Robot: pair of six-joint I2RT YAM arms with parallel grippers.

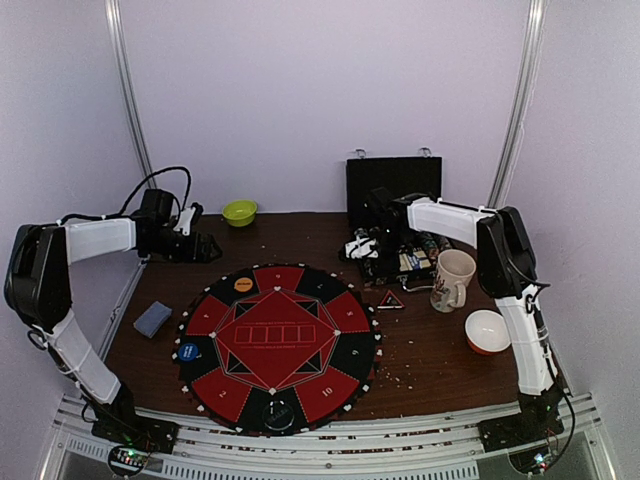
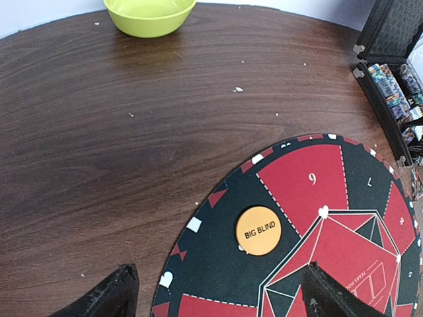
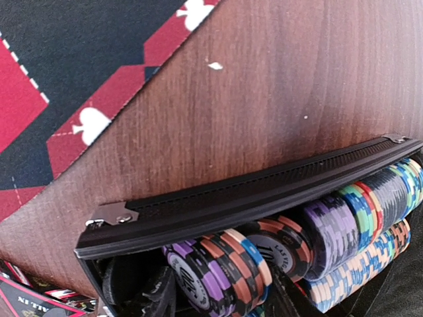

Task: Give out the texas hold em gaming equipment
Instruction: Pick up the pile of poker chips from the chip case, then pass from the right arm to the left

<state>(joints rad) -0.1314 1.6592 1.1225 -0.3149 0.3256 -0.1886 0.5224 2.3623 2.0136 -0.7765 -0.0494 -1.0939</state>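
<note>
A round red-black poker mat [image 1: 278, 345] lies mid-table. On it sit an orange "BIG BLIND" disc [image 1: 243, 284], also in the left wrist view [image 2: 258, 230], a blue disc [image 1: 188, 351] and a clear disc [image 1: 279, 412]. A grey-blue card deck [image 1: 152, 319] lies left of the mat. A red-black triangle [image 1: 390, 299] lies to its right. My left gripper [image 1: 205, 247] is open and empty above the mat's far left edge [image 2: 218, 297]. My right gripper [image 1: 365, 248] is inside the black chip case [image 1: 395, 190], its fingers closed on a short stack of striped poker chips [image 3: 221, 277].
A green bowl [image 1: 239, 212] stands at the back left, also in the left wrist view [image 2: 149, 13]. A white mug [image 1: 452, 280] and an orange bowl [image 1: 487, 331] stand right of the mat. The case's open lid stands upright at the back. Rows of chips [image 3: 370, 218] fill the case.
</note>
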